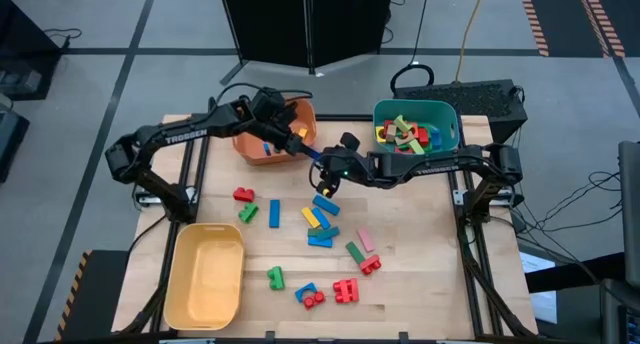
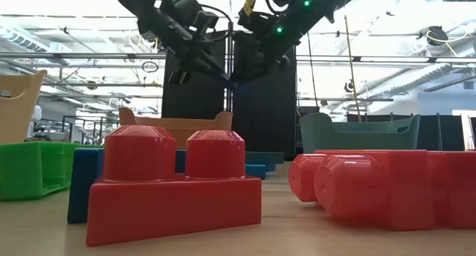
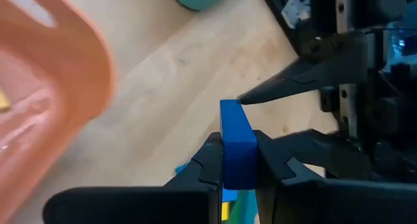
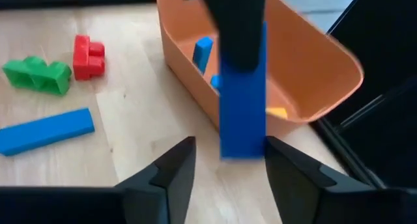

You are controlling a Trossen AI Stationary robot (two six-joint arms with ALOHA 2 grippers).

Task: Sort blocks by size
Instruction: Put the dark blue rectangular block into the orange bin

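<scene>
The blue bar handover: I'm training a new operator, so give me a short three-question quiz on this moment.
1. True or false: the left gripper is shut on the blue bar.
2. The right gripper is: A) clamped on the bar, B) open, its fingers either side of the bar, C) inside the teal bin.
3. Which bin sits just beside the handover?

Key: 1. True. 2. B. 3. The orange bin, with blocks already in it.
</scene>
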